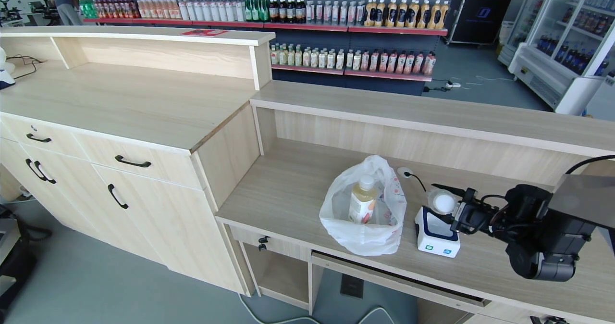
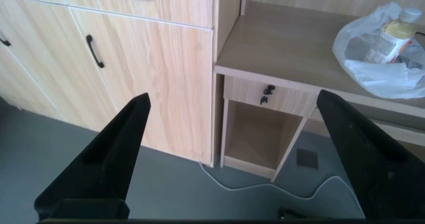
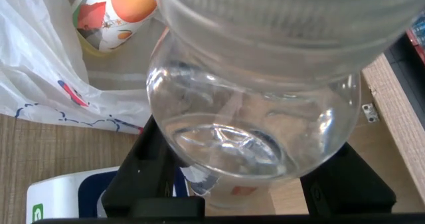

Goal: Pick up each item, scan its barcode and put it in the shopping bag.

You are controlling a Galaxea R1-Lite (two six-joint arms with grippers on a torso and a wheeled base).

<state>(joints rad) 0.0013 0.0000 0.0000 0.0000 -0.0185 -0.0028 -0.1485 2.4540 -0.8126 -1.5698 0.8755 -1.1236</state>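
While the right gripper [image 1: 455,208] sits clamped on the clear bottle [image 3: 252,117], we see that bottle just above the scanner [image 1: 436,237].
Bottle sits between the dark fingers [image 3: 149,174], poking out past their tips; shopping bag [image 1: 379,228] stands just beside the scanner on the desk [image 1: 288,189], a yellow drink bottle [image 1: 362,200] upright inside; left gripper [image 2: 232,101] hangs spread wide over the floor by the cabinet [image 2: 153,71].

Bottle [image 1: 362,201] in shopping bag [image 1: 365,240] (upright), scanner [image 1: 435,240] just right — on counter [image 1: 288,194]
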